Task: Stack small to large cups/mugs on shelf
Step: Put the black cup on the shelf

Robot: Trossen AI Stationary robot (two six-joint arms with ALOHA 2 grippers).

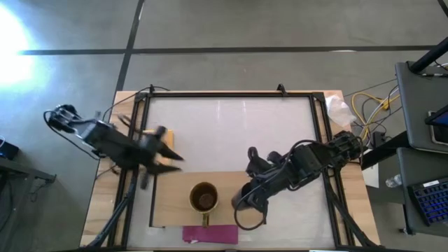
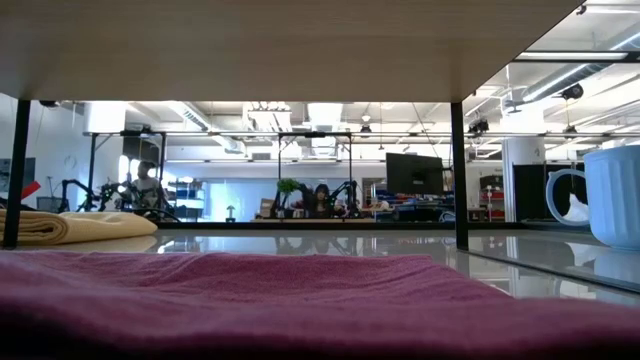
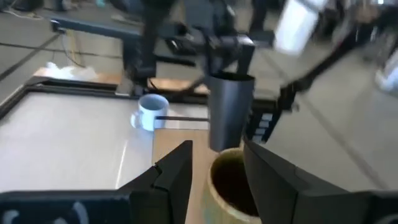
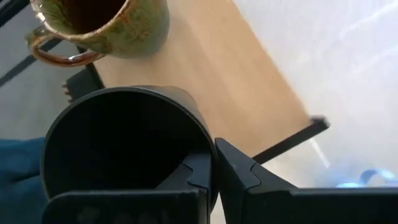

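Note:
The brown mug (image 1: 204, 198) stands upright on the light-wood shelf (image 1: 175, 203) with its handle toward the near edge. My right gripper (image 1: 246, 198) is shut on the black cup (image 3: 229, 112) over the shelf, to the right of the brown mug (image 4: 106, 25). The pale blue mug (image 3: 151, 112) stands on the white table past the shelf's edge and shows at the right of the low view (image 2: 610, 195). My left gripper (image 1: 166, 159) is open and empty, left of the brown mug (image 3: 230, 183), with its fingers pointing at the mug. My right gripper holds the black cup by its rim (image 4: 208, 146), with one finger (image 4: 196, 174) inside the cup and one (image 4: 242, 174) outside. The fingers come from above and point down. The cup hangs upright below them; I cannot tell whether its base touches the shelf.
A magenta strip (image 1: 210, 233) lies at the near edge in front of the shelf. A folded yellow cloth (image 2: 70, 225) lies at the left. A black frame (image 1: 231, 94) borders the white table surface. People sit in the room behind.

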